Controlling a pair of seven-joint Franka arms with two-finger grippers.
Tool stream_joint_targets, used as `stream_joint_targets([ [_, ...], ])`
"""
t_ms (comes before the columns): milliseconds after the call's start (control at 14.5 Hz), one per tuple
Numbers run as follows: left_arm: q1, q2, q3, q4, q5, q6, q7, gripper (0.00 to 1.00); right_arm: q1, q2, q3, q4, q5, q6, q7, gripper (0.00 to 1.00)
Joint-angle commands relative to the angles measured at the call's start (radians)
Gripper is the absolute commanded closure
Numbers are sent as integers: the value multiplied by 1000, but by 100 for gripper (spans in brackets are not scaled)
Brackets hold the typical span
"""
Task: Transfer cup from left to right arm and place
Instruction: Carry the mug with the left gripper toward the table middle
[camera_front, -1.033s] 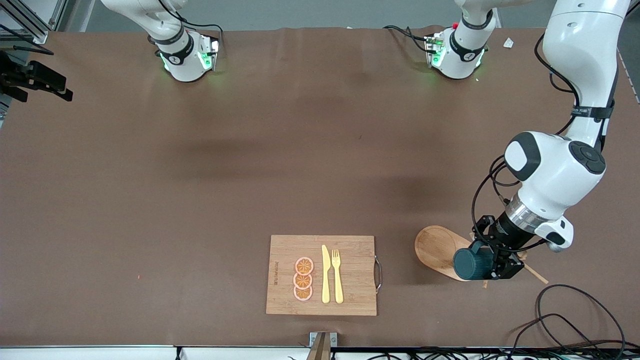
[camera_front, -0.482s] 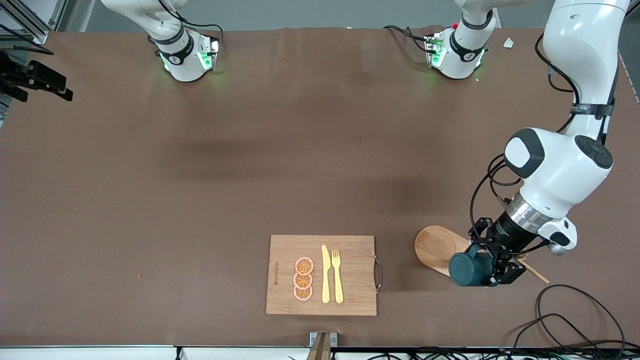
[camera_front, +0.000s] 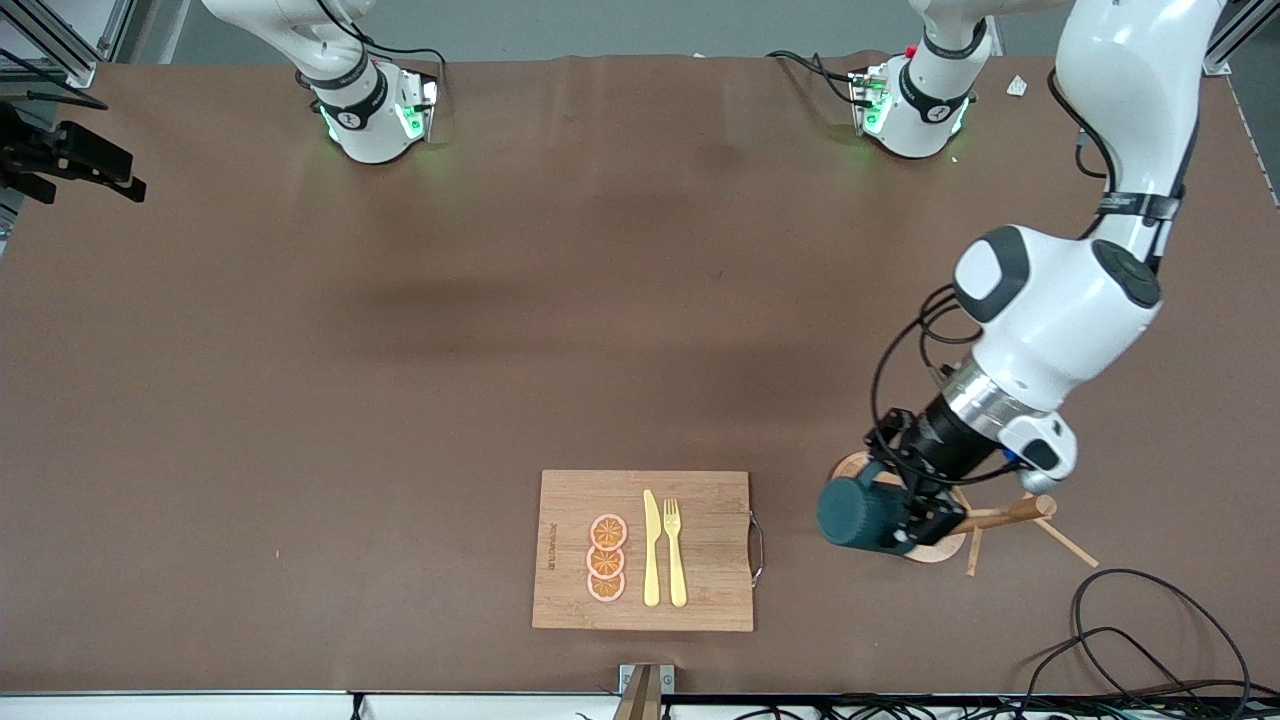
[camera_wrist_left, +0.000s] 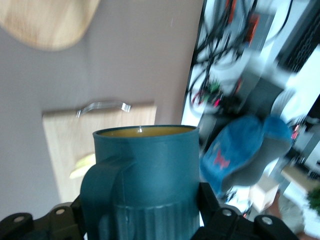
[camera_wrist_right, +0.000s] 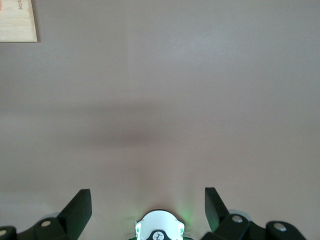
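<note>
Cup (camera_front: 862, 514): lifted on its side over the wooden stand (camera_front: 945, 520).
My left gripper (camera_front: 915, 520): clamped on it.
My right gripper (camera_wrist_right: 148, 202): spread wide, empty, waiting.

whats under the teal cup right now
The cup, held in the left gripper, hangs over the edge of the oval wooden tray and the brown table. Most of the tray is covered.

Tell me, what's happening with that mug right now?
Left gripper shut on the cup, in the air over the round wooden stand. Right gripper open, waiting high over bare table. Nothing in the way.
</note>
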Motion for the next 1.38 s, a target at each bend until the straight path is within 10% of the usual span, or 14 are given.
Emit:
stream_joint_targets([
  [0, -64, -16, -31, -7, 14, -14, -13, 34, 13, -25, -8, -20, 1, 1, -6, 0],
  [551, -438, 235, 33, 269, 523, -16, -13, 35, -7, 16, -13, 11, 0, 5, 6, 0],
  [1308, -1128, 407, 785, 335, 715, 196, 68, 38, -80, 210, -15, 18, -11, 53, -11, 0],
])
